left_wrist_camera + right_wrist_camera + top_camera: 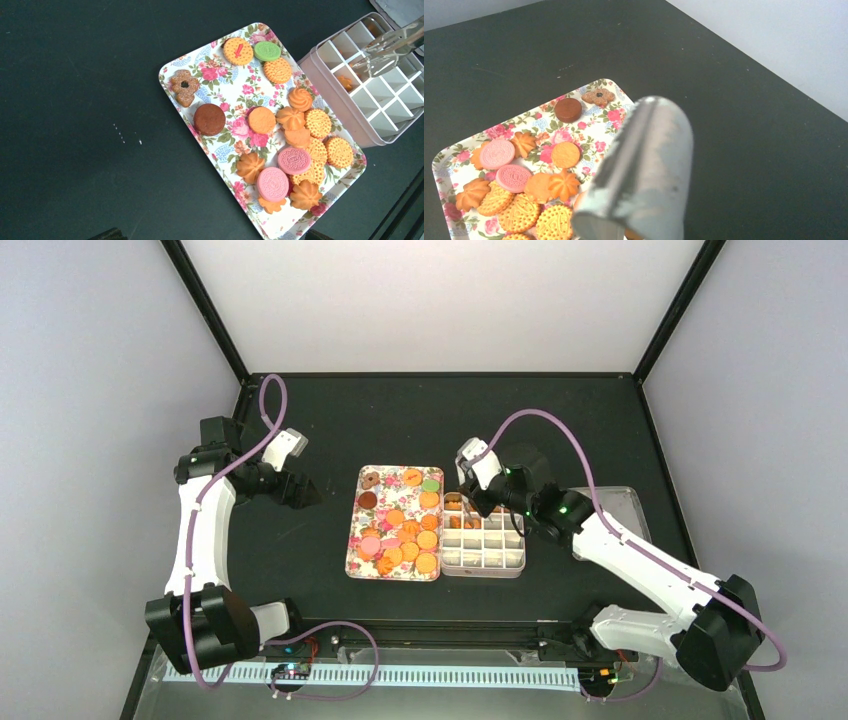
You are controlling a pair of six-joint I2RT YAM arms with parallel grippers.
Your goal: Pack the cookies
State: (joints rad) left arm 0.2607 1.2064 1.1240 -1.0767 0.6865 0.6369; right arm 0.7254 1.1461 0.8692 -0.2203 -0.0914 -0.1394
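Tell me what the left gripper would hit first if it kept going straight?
Probably the flowery tray of cookies: the left gripper points at it, though depth is unclear.

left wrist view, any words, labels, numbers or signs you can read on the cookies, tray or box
No readable words or numbers anywhere.
pink cookies: embossed marks, too small to read.
green cookie: embossed pattern, too blurred to read.
orange cookie: a red arrow-like mark, no letters.
tray: flower print only.
box: no label shows.
tongs: bare metal.
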